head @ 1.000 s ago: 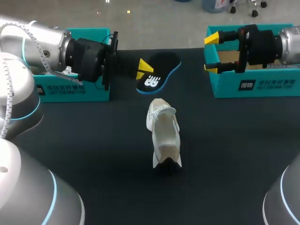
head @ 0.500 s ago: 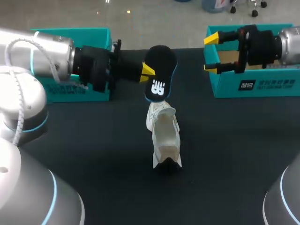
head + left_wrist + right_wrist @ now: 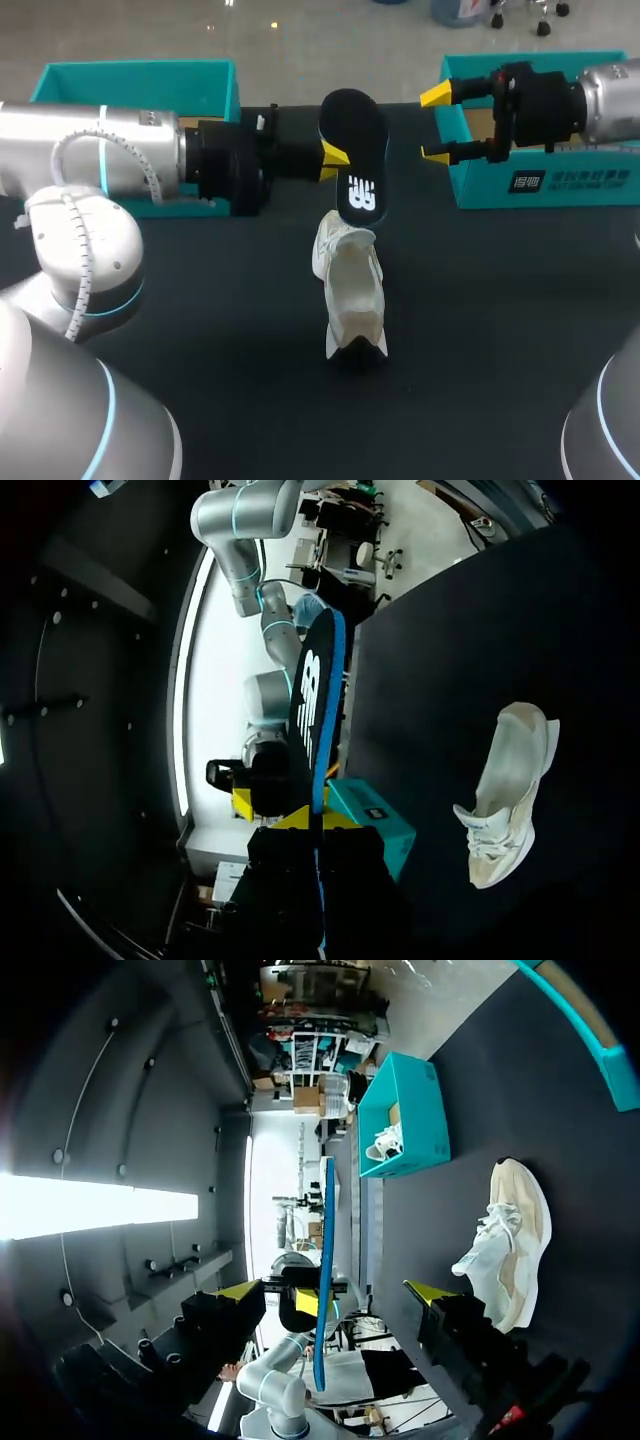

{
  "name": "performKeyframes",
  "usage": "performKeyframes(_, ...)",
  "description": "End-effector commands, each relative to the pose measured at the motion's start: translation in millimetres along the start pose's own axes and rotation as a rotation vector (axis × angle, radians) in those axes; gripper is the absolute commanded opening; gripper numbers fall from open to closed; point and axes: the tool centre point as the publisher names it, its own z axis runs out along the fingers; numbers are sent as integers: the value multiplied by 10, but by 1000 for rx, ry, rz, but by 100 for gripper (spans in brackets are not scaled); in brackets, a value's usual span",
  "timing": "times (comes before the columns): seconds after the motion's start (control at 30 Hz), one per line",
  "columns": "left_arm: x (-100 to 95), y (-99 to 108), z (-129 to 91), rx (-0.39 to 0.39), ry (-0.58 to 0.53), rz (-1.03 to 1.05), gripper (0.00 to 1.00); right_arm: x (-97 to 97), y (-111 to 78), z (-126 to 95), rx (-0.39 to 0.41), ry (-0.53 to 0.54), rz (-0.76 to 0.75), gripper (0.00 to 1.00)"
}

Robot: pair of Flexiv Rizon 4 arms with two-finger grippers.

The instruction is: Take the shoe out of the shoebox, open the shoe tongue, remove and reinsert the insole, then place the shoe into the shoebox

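The shoe (image 3: 350, 285) lies out on the worktop (image 3: 500, 330). Just above it, the left end effector (image 3: 332, 160) grips the removed insole (image 3: 357, 150). The right end effector (image 3: 437, 125) stands open beyond the shoe. Reinserting and boxing remain.

1. The shoe (image 3: 348, 290) lay at the middle of the table (image 3: 500, 330), its length running front to back.
2. The left box (image 3: 140, 88) stood at the far left corner and the right box (image 3: 560, 185) at the far right corner.
3. The left gripper (image 3: 338, 157) clasped the insole (image 3: 357, 150) over the shoe's far end, between the boxes.
4. The right gripper (image 3: 436, 125), fingers apart, hung right of the insole, clear of it, beside the right box's left wall.
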Motion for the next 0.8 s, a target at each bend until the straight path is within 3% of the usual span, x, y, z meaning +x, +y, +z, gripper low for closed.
performKeyframes(0.03, -28, 86, 215, -9, -4, 13, 0, 3, 104, 126, 28, -3, 1, 71)
performKeyframes(0.27, -62, 157, 392, -37, -14, 23, 0, 4, 124, 200, 46, -1, 4, 50)
performKeyframes(0.67, -79, 212, 555, -66, -10, 4, 0, -36, 129, 258, 62, 7, 13, 41)
performKeyframes(0.8, -57, 210, 569, -71, -8, 3, 0, -35, 135, 260, 61, 9, 15, 31)
